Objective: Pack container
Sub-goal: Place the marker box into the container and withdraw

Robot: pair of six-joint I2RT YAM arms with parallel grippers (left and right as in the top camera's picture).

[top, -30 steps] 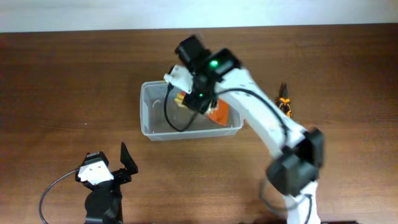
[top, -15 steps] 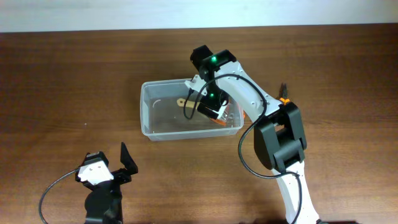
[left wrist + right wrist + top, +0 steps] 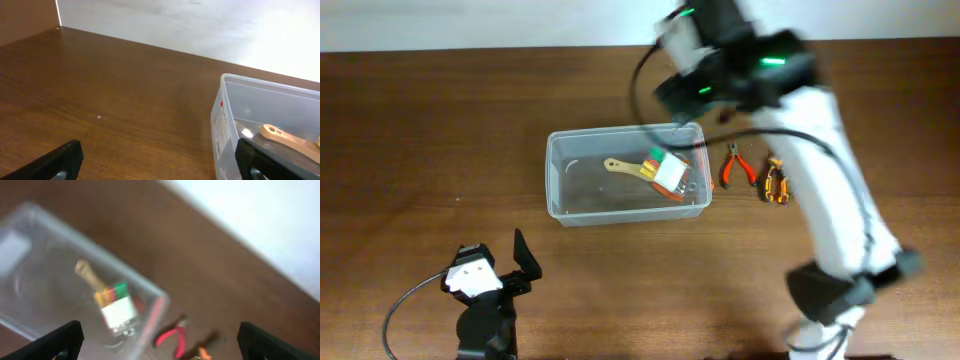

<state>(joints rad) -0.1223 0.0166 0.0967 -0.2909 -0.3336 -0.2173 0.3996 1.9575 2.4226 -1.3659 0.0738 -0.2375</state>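
The clear container (image 3: 556,180) stands mid-table. In it lie a wooden-handled brush (image 3: 625,166) and a small clear box of coloured bits (image 3: 668,173). My right arm (image 3: 760,70) is raised high over the container's far right corner and is blurred. In the right wrist view my right gripper (image 3: 160,347) is open and empty, well above the container (image 3: 35,235), the box (image 3: 117,311) and the brush handle (image 3: 89,276). My left gripper (image 3: 517,262) is open and empty at the near left. Its view shows the container's end wall (image 3: 225,125) just beyond its right finger (image 3: 260,160).
Red-handled pliers (image 3: 735,166) and orange-and-black pliers (image 3: 776,182) lie on the table right of the container. Both also show in the right wrist view, the red pair (image 3: 172,335) and the orange pair (image 3: 202,352). A white wall (image 3: 200,25) lies past the table's far edge.
My right gripper was down inside the container with the box of bits. It has let go and risen up and back. The box now lies in the container.
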